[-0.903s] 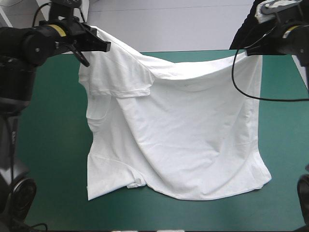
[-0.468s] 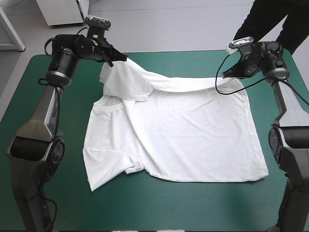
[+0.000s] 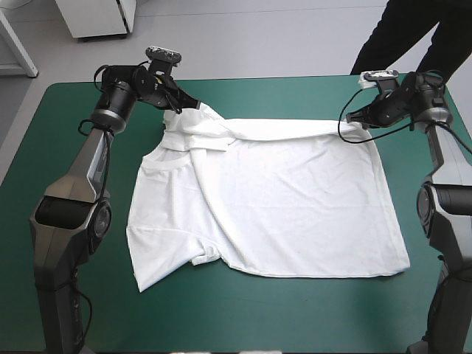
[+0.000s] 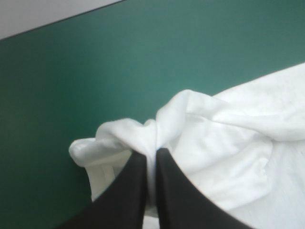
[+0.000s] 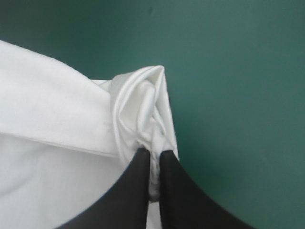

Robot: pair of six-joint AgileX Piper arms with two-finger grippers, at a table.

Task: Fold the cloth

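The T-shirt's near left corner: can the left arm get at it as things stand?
Probably not yet. The left gripper has its fingers shut on the T-shirt at its far edge, so it must let go first. Otherwise nothing lies on the teal-green cover in its way.

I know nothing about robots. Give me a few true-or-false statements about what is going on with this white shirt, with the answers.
1. The left pincer and the right pincer are both shut on the T-shirt. True.
2. The T-shirt hangs wholly in the air. False: most of it lies spread on the table.
3. The pincers grip it along its far edge, one toward each end. True.
4. It is folded into a small bundle. False: it is spread wide, bunched only at the pincers.
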